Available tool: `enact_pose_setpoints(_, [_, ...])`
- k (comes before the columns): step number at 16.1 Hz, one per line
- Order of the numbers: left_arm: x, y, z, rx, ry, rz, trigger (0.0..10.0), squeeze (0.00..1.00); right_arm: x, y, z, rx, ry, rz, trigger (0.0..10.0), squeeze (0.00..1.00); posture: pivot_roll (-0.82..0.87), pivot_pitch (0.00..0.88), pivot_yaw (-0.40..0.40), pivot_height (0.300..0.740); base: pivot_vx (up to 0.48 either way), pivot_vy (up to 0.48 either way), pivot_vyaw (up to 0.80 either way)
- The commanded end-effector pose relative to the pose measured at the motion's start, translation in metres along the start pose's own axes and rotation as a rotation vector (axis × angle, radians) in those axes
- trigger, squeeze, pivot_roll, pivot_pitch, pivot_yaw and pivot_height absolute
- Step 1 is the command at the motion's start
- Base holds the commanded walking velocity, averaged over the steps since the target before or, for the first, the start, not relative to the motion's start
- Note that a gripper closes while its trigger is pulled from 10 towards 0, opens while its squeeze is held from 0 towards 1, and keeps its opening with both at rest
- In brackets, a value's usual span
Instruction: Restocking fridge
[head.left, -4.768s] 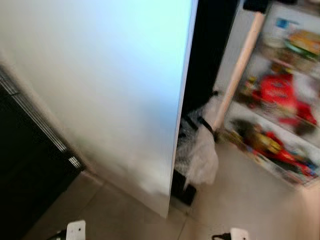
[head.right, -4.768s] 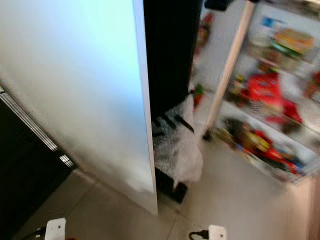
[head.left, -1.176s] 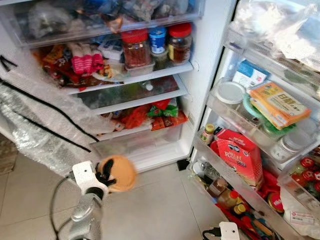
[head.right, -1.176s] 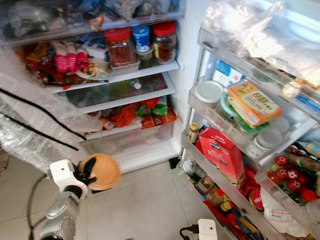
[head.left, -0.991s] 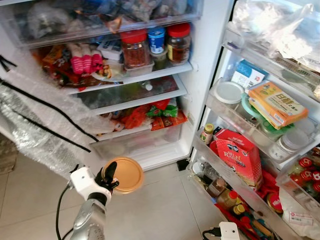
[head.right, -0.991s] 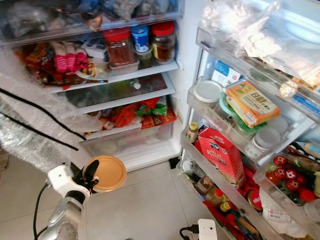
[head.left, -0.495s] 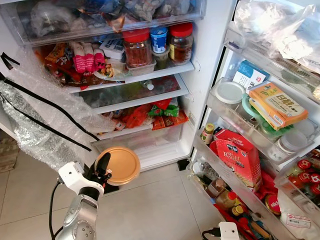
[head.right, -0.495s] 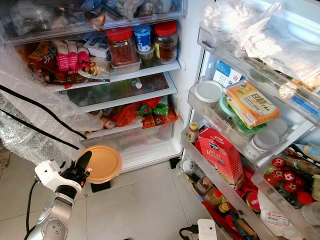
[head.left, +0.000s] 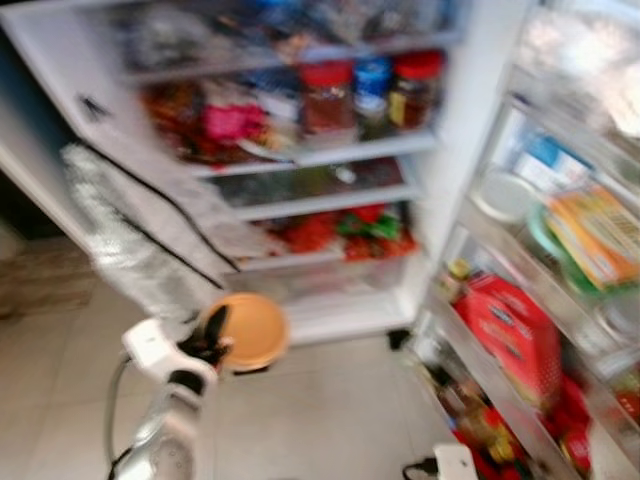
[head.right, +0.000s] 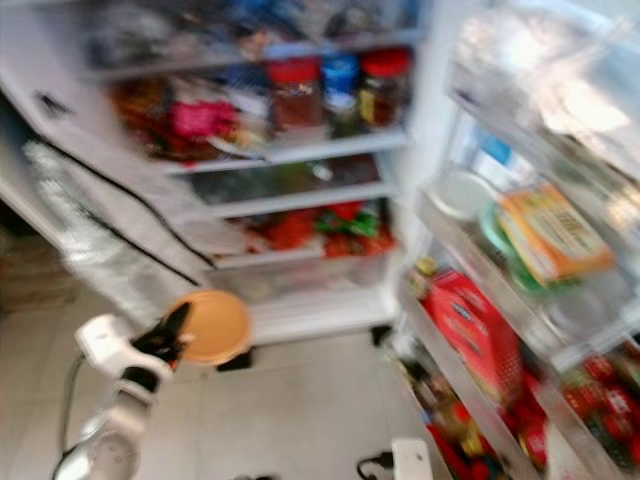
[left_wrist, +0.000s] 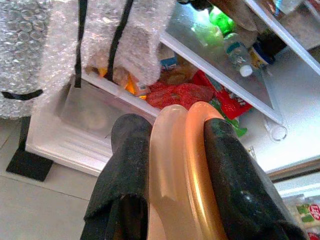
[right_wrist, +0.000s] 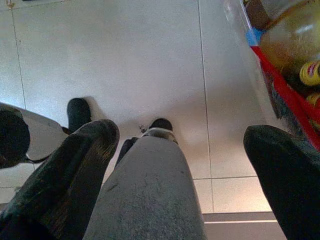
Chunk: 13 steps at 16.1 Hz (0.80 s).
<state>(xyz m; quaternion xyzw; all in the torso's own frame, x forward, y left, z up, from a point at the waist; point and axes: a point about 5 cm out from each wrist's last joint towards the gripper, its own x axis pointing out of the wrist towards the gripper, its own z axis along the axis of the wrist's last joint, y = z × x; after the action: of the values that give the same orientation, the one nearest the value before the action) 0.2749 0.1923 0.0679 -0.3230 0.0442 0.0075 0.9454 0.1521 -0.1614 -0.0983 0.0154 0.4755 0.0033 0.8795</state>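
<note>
Half a second on, the whole scene has slid to the right and gone blurry, so the head camera has swung; the fridge (head.left: 440, 200) itself has not shifted. The left gripper (head.left: 217, 338) is higher than earlier, in front of the lower shelves, and it still clamps the round orange lid (head.left: 252, 330) by its edge. In the left wrist view the two black fingers (left_wrist: 131, 150) press on either side of the lid's rim (left_wrist: 182, 165), shut tight onto it with no gap showing. The lid hangs in the air just in front of the clear bottom drawer (head.left: 330, 285), not touching any shelf.

The right gripper (right_wrist: 180, 150) hangs low over the floor, its fingers (right_wrist: 85, 150) spread wide apart with nothing between them; the robot's own grey leg and a dark foot show beneath it.

The fridge stands wide open. Three jars (head.left: 370, 90), two with red caps and one with a blue cap, sit on an upper shelf, with red and pink packets (head.left: 225, 125) beside them. A sheet of bubble wrap (head.left: 130, 240) with black tape droops from the left side. The door racks (head.right: 520, 290) on the right hold a red carton (head.right: 470, 320), a yellow packet (head.right: 550, 235) and small bottles. The floor (head.left: 330, 410) is pale tile.
</note>
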Motion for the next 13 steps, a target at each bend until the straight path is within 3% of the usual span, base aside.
enact_pose_setpoints(1, [-0.0016, 0.003, 0.0052, 0.016, -0.01, 0.01, 10.0, 0.0, -0.0031, 0.0041, -0.0169, 0.02, 0.062, 0.006, 10.0, 0.0, -0.02, 0.18, 0.017, 0.74, 0.322, 0.0, 0.0])
enact_pose_setpoints(13, [0.002, -0.002, 0.0061, 0.007, -0.013, 0.003, 10.0, 0.0, -0.0028, 0.0046, -0.0162, 0.007, 0.062, 0.015, 10.0, 0.0, -0.02, 0.177, 0.017, 0.74, 0.32, 0.0, 0.09])
